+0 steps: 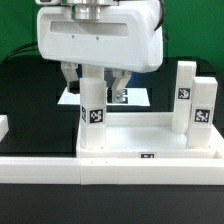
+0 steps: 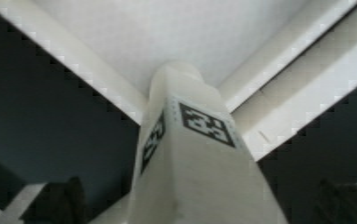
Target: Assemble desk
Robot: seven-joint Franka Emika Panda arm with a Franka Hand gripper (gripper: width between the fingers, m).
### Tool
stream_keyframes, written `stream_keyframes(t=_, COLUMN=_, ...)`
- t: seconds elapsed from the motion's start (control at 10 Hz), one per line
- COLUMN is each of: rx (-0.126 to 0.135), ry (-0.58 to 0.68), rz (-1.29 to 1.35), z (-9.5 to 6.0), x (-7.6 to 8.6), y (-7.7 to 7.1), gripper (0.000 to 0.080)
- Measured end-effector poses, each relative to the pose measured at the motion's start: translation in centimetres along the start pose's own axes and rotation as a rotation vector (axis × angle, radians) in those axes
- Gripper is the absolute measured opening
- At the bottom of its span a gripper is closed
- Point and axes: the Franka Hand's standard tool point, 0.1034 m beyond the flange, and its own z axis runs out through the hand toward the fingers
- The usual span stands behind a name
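Exterior view: the arm's housing is cut off by the picture's top edge and hides the counter's far middle. The pincer is partly hidden behind the near leg, but its fingertips can be made out. The marker board shows only in part. Wrist view: one leg runs up the middle of the picture, blurred, its lower end cut off; the tag is unreadable.
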Motion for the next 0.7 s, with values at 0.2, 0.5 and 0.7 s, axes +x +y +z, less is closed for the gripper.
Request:
stream_keyframes(t=0.2, rx=0.000, ry=0.000, rz=-0.151, z=0.02, x=0.01, y=0.03, gripper=0.0649)
stream_keyframes(t=0.5, rx=-0.004, ry=-0.031, rz=-0.402, z=0.01, x=-0.12, y=0.67, gripper=0.0649)
stream_keyframes(t=0.7, rx=-0.002, ry=-0.065, rz=-0.522, z=-0.17, x=-0.47, y=0.53, gripper=0.0649)
